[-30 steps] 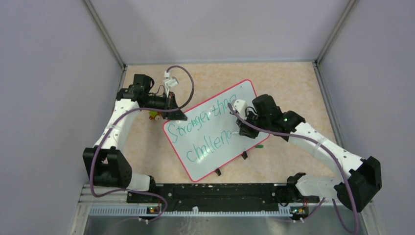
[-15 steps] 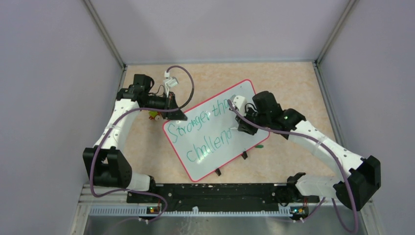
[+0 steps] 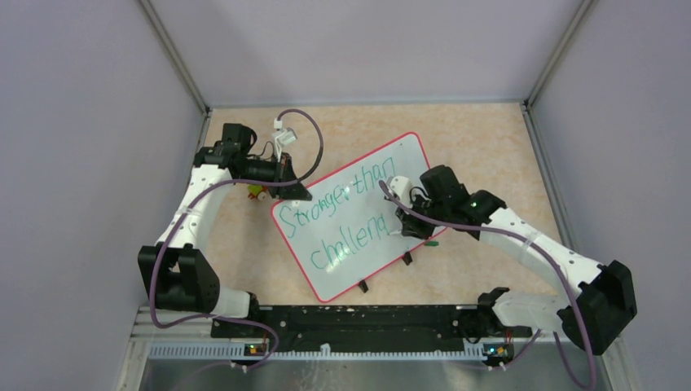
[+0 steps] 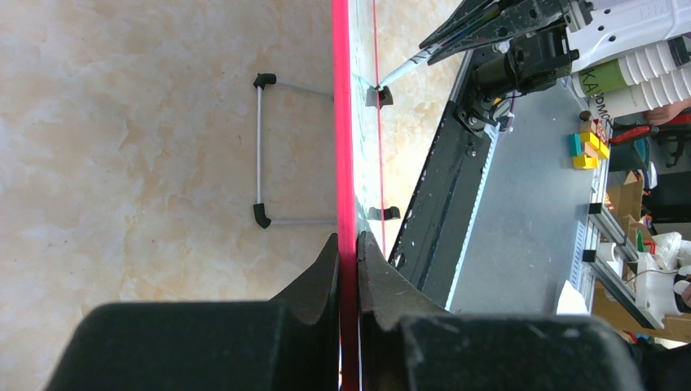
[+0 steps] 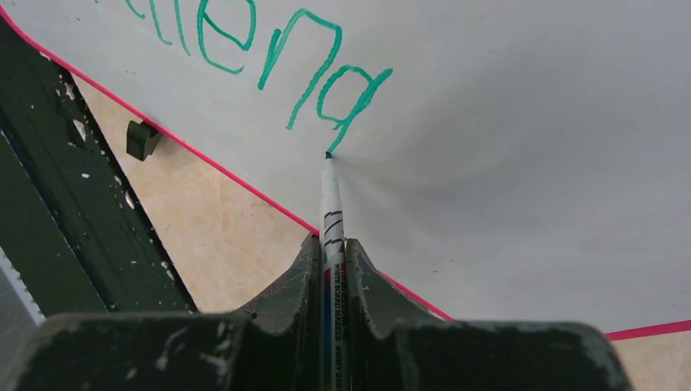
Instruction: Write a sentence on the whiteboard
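Note:
The whiteboard (image 3: 358,265) lies tilted at the table's middle, white with a thin red rim (image 4: 343,122). Green handwriting, the sentence (image 3: 342,213), reads "Stronger than" above "challeng". My left gripper (image 3: 297,189) is shut on the board's upper left edge; in the left wrist view the rim runs between its closed fingers (image 4: 348,240). My right gripper (image 3: 407,221) is shut on a whiteboard marker (image 5: 330,199). The marker's tip touches the board (image 5: 530,163) at the foot of the last green letter (image 5: 350,94).
Small black clips (image 3: 407,259) (image 3: 364,287) sit on the board's near edge. A green cap (image 3: 434,243) lies beside the right gripper. A small colourful object (image 3: 257,192) lies by the left gripper. A black rail (image 3: 358,319) spans the near edge; grey walls enclose the table.
My right gripper rose slightly, then came down toward the board's near edge with the marker. The last letter of the second line gained a tail. The left arm has not moved.

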